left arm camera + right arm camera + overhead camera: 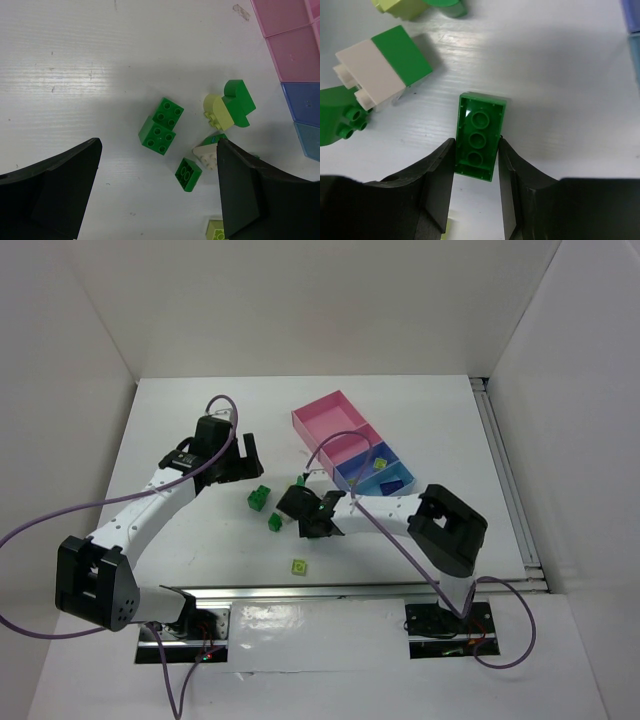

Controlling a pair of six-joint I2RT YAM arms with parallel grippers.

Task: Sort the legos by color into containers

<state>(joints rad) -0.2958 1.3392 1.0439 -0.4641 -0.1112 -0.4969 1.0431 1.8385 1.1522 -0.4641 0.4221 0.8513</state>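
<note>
The right arm's jaws are closed narrowly on a small bright green rectangular plastic brick (481, 120), with one black finger pressed against each long side. The brick lies upside down on the white table (180, 420), its hollow underside and three round tubes facing up. It looks light, rigid and smooth-walled, so it could slip or pivot. Gripping across the long flat sides near the middle seems the soundest hold. Just beside it lie a white-and-green brick (380, 70) and a green studded piece (340, 117). Farther out, the left arm's jaws hang wide open, holding nothing, above a loose cluster. It includes two green square four-stud bricks (160, 127) and a pale yellow-green brick (218, 112) touching a dark green rounded one (239, 102). Beyond, toward the table's far right, sits the joined row of shallow pink and blue plastic containers (330, 415), with small pieces visible in the blue ones.
</note>
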